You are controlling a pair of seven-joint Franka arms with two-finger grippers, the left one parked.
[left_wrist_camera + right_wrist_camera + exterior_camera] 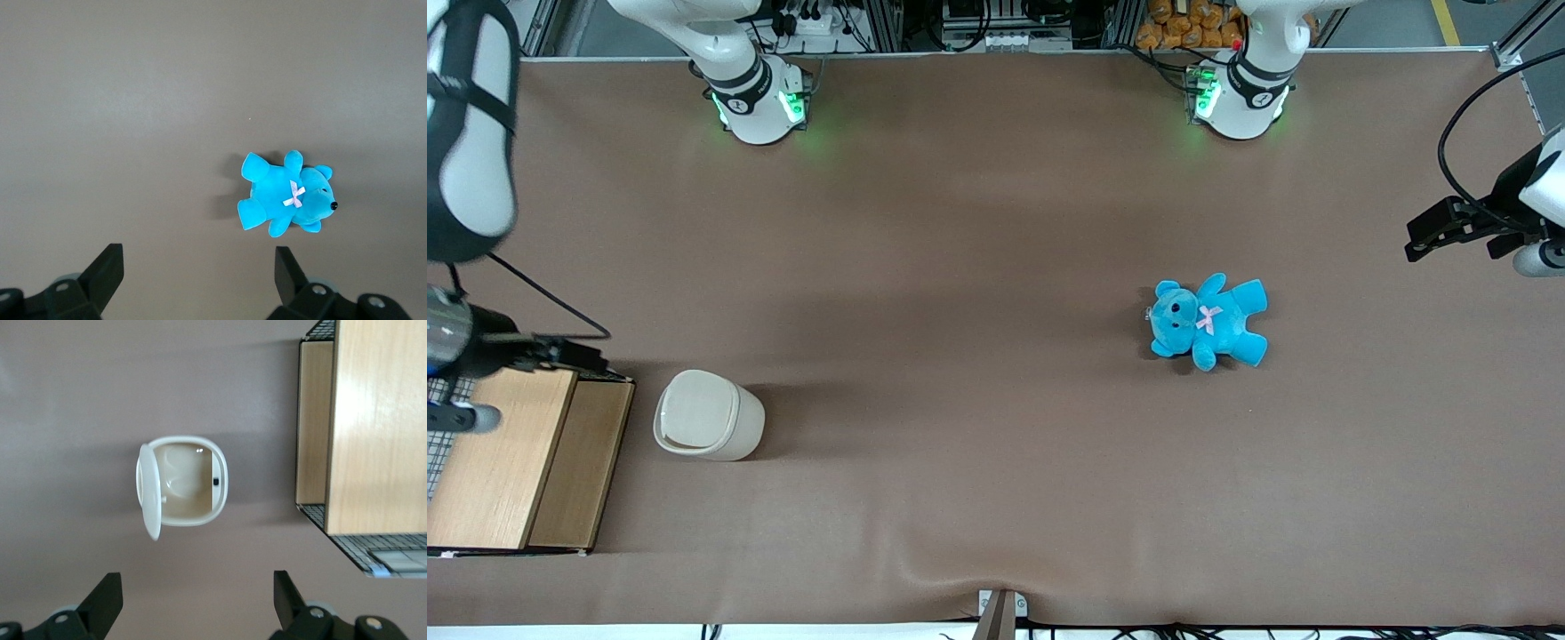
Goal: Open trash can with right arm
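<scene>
**Bin lid up, open end effector waiting beside it**

The worktop (996,222) is covered in brown cloth. Taking the front camera's edge as 6 o'clock, the small cream trash can (710,415) stands at about 8 o'clock from the worktop's centre, toward the working arm's end. A light-wood box (511,458) with wire mesh sits just beside it, closer still to that end. A blue teddy bear (1209,321) lies well apart at about 3 o'clock, toward the parked arm's end.

The right arm (467,133) reaches in over the wood box. Its end effector (197,577) hangs above the box edge farthest from the front camera's edge, with its two black fingers spread wide and holding nothing. In the right wrist view, the lid (149,492) stands up on edge at one side of the rim and the pale, empty inside shows. The job looks essentially done.

The risks from here are these:
- The can looks light, so a nudge from a finger or the wrist could slide or topple it.
- A knock on the raised lid could drop it shut again and undo the work.
- The thin black cable (551,302) trails close above the wood box, so a low or careless pull-away could catch it on the box's corner or mesh.
</scene>
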